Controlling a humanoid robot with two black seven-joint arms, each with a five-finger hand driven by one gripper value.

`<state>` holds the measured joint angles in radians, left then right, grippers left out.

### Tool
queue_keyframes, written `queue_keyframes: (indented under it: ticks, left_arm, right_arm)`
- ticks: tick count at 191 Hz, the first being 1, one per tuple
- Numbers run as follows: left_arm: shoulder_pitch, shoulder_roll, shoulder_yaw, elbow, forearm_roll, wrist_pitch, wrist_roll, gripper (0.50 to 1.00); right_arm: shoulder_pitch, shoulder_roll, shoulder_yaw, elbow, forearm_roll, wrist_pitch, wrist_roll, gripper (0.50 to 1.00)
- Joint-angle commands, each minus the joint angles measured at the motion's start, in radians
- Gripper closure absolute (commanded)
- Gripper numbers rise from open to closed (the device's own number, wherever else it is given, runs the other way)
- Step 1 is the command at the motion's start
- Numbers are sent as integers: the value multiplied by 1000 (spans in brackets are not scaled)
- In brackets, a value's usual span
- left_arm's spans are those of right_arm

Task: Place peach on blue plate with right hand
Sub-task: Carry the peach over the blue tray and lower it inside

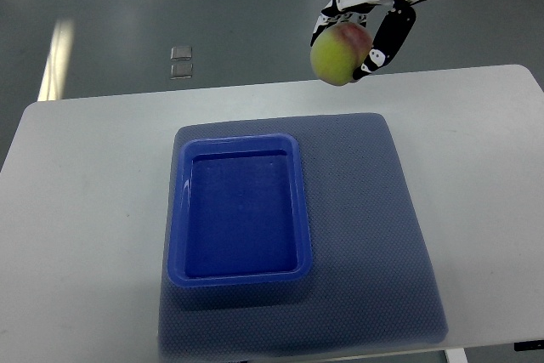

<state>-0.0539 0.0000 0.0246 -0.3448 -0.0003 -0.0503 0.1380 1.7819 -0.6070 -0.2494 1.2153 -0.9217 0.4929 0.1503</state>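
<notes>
My right hand comes in from the top right with its white and black fingers curled around a yellow-green peach with a pink blush. It holds the peach in the air above the far edge of the table, up and to the right of the plate. The blue rectangular plate lies empty on a grey-blue mat in the middle of the table. The left arm is out of view.
The white table spreads to the left and right of the mat. Two small square metal plates are set in the grey floor beyond the table's far edge.
</notes>
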Motion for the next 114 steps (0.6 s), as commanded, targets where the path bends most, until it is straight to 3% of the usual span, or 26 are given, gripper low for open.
queue_keyframes:
  ticks: [1,9,19,20,33,43,44,54,64,65,70,80,81,95,114]
  left_arm:
    - [0,0,0,1,0,0,0,500]
    - [0,0,0,1,0,0,0,500]
    - [0,0,0,1,0,0,0,500]
    - [0,0,0,0,0,1,0,500]
    - [0,0,0,-2,0,1,0,500]
    - [0,0,0,-2,0,1,0,500]
    - [0,0,-2,-2,0,0,0,500]
    - [-1,0,0,0,0,0,0,500]
    - [-1,0,0,0,0,0,0,500]
    - [0,0,-2,0,0,0,0,500]
    - [0,0,-2,0,0,0,0,500]
    - [0,0,-2,0,0,0,0,500]
    - [0,0,-2,0,0,0,0,500]
    - [0,0,-2,1,0,1,0,500]
    - [0,0,0,3,0,1,0,500]
  right_arm:
    - [-7,41,-1,-11,26,-10,0,1000]
    - [-13,111,-1,-48,81,-11,-1,1000]
    - [-13,111,-1,-48,81,-11,-1,1000]
    - [-33,165,1,-78,93,-19,-1,1000]
    - [-59,234,1,-126,93,-51,-1,996]
    - [-59,234,1,-126,93,-51,-1,996]
    - [-87,296,1,-164,93,-72,-1,989]
    - [-116,363,1,-209,93,-86,-1,985]
    - [-116,363,1,-209,93,-86,-1,985]
    - [-148,425,1,-255,92,-94,-1,985]
    - [-170,464,-1,-283,90,-97,-1,985]
    - [-170,464,-1,-283,90,-97,-1,985]
    - [-202,516,-1,-321,90,-99,-1,983]
    - [-251,581,1,-364,86,-105,-3,969]
    - [-311,607,-1,-401,70,-117,-5,959]
